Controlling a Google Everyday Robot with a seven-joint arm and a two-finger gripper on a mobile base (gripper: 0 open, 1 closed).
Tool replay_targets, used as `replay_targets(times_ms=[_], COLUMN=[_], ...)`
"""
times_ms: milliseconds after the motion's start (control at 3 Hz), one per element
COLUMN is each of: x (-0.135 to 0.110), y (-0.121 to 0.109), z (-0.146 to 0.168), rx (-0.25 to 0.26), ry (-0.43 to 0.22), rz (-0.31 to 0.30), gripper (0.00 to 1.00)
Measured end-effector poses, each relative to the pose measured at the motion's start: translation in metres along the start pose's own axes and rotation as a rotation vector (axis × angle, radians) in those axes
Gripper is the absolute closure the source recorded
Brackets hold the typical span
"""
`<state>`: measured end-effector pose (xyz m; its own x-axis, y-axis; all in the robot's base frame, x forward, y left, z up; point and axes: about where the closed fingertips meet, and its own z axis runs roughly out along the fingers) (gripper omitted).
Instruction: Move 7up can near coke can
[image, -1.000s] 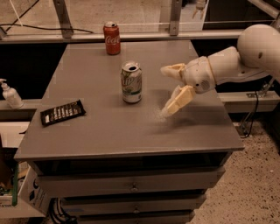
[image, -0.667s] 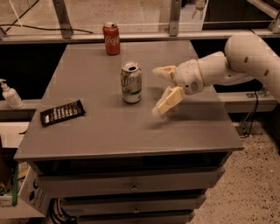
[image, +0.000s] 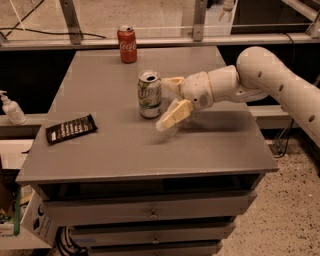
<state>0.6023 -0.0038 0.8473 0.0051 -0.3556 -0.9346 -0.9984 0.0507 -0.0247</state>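
Camera view looks down on a gray tabletop (image: 100, 150) that sits on a cabinet with drawers (image: 150, 212). The 7up can (image: 149, 95) stands upright near the middle of the tabletop, a little toward the far edge. The coke can (image: 127, 45) stands upright at the far edge, left of the middle, well apart from the 7up can.

The white arm (image: 280, 82) reaches in from the right side, above the right edge of the tabletop. The gripper (image: 165, 102) is just to the right of the 7up can, with its fingers spread wide and nothing held between them. One finger (image: 172, 83) points at the upper part of the can and the other (image: 172, 115) hangs lower, toward the near edge. I cannot tell if the upper finger touches the can.

A flat black packet (image: 71, 129) with light print lies near the left edge. To the left of the table, a white pump bottle (image: 11, 107) stands on a lower ledge. Behind the far edge runs a metal rail (image: 210, 40) with upright posts. The speckled floor (image: 285, 220) shows at the lower right.
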Motion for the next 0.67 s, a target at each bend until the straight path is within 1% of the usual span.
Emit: replay_targets(times_ms=[333,667], x=[-0.0166,-0.0259], y=[-0.0003,0.0009], z=[0.0156,0.0178], rx=[-0.013,-0.013], ry=[-0.052,-0.073], rz=[-0.005,0.001], gripper=[0.17,0.4])
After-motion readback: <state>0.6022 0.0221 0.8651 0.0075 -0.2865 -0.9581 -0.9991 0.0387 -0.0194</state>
